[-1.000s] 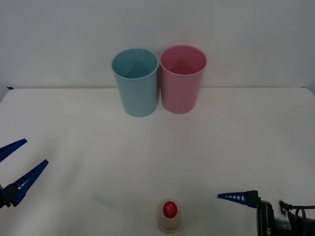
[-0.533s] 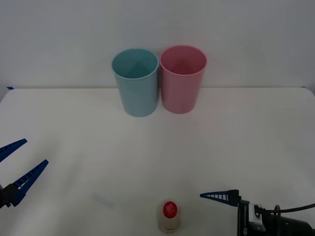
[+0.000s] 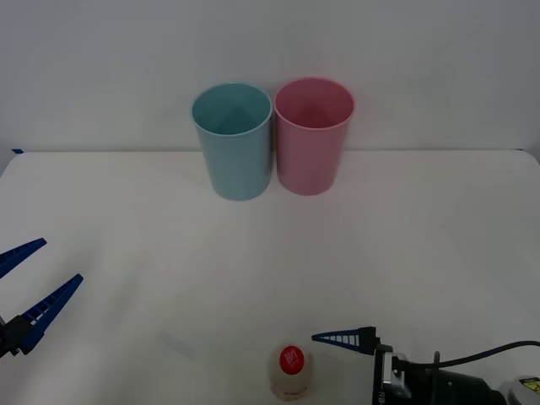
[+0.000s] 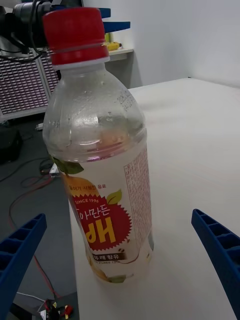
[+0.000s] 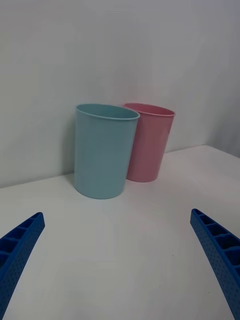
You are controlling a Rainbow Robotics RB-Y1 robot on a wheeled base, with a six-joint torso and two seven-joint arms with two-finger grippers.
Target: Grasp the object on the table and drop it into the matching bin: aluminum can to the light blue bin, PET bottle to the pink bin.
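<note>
White table (image 3: pixel 439 228). PET bottle (image 3: pixel 291 369) upright at the near edge; right tool (image 4: pixel 120 260) spread wide, bottle between fingers. Left tool (image 3: pixel 25 291) open, idle. Pink bin (image 3: pixel 312 135) far back. Risk: possibly off-centre closure topples the bottle.

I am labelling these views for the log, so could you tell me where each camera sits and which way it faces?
Front view: above the arms, looking down the table; left hand and right hand show.
Right wrist view: faces the PET bottle between open fingers.
Left wrist view: faces the light blue bin and pink bin; fingers open.
Front and left wrist views share both bins.
</note>
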